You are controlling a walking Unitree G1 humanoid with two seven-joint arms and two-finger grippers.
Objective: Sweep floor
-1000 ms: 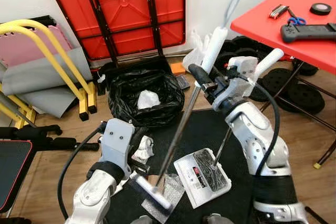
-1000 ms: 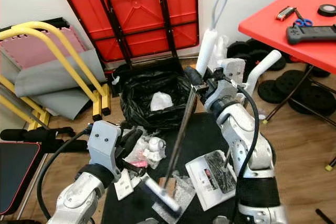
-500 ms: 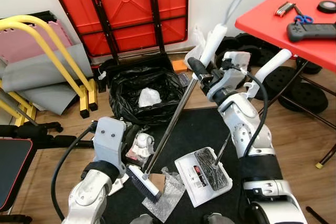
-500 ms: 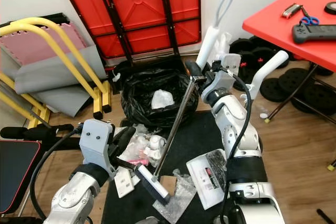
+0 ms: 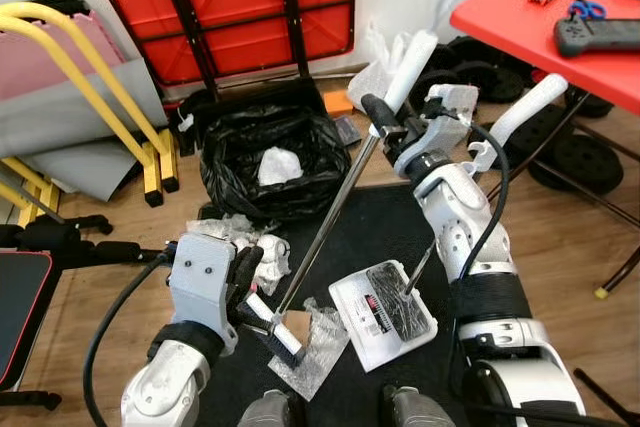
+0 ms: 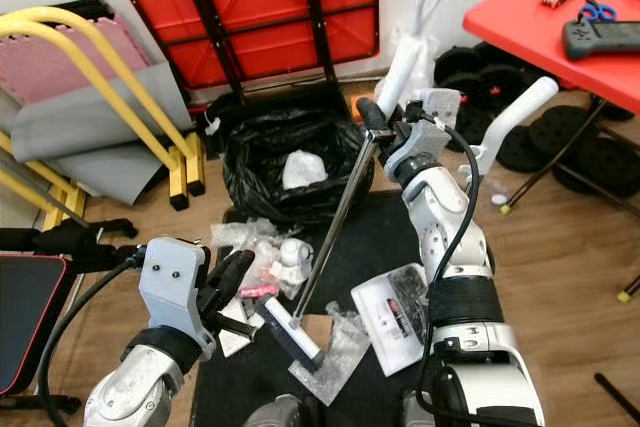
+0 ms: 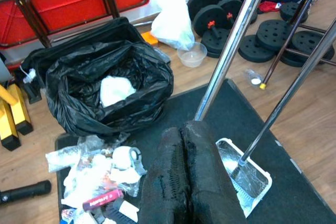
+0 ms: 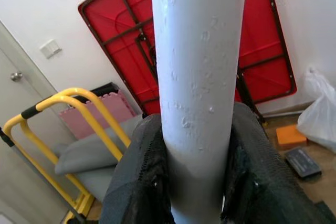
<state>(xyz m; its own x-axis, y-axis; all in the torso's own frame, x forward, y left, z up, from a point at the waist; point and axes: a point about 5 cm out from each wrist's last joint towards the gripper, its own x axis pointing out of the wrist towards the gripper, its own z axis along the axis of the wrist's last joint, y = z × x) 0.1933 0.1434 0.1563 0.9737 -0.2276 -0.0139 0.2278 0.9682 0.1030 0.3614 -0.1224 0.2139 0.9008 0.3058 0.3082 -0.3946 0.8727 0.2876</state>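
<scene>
Right gripper [image 5: 385, 137] clamps both fingers around the broom [image 5: 330, 222] high on its white grip; the brush head rests on the black mat [image 5: 370, 242], beside crumpled litter [image 6: 265, 247]. The broom looks light and stiff, best steered up there. Left gripper [image 7: 184, 174] hangs pinched together, empty. The bin bag [image 5: 262, 172] holds 1 white wad; the dustpan [image 5: 385, 312] looks loaded with dark debris.

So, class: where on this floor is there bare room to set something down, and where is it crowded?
Free: the black mat between the black trash bag and the dustpan, and the wood floor right of the robot. Crowded: the litter pile and broom head by the left gripper.
</scene>
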